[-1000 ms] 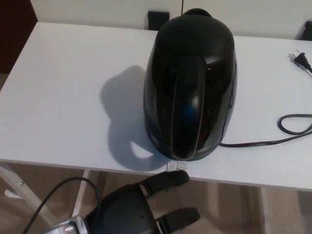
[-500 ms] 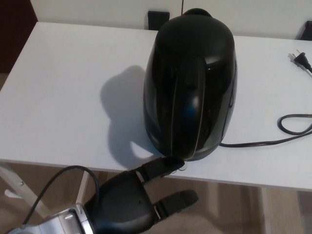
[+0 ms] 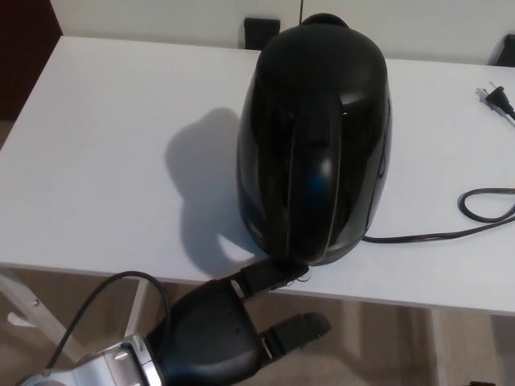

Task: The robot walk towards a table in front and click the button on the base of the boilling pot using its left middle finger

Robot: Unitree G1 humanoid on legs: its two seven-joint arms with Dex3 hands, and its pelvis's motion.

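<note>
Kettle: I see the black electric kettle [image 3: 314, 137] standing upright on the white tabletop [image 3: 105, 161], close to the near edge, its handle facing me.

Button: the switch at the foot of the kettle, just under the handle, is covered by a fingertip, so I cannot make out its position.

Left robot hand: my left robot hand [image 3: 221, 334] comes up from the lower left, below the tabletop's near edge. Its fingers are spread apart and hold nothing. The upper finger [image 3: 269, 277] stretches forward, and its tip touches the kettle's base at the bottom of the handle. The lower finger [image 3: 298, 331] points out to the right, hanging over the floor, well clear of the kettle.

Wrist: a silver cuff [image 3: 113, 366] and a looping black cable [image 3: 105, 301] sit behind the hand.

Right robot hand: I see only a dark sliver of it at the bottom edge, near the right corner.

Power cord: a black cord [image 3: 451, 233] runs from the kettle's right side across the tabletop, loops near the right edge, and its plug [image 3: 495, 98] lies loose on the surface.
</note>
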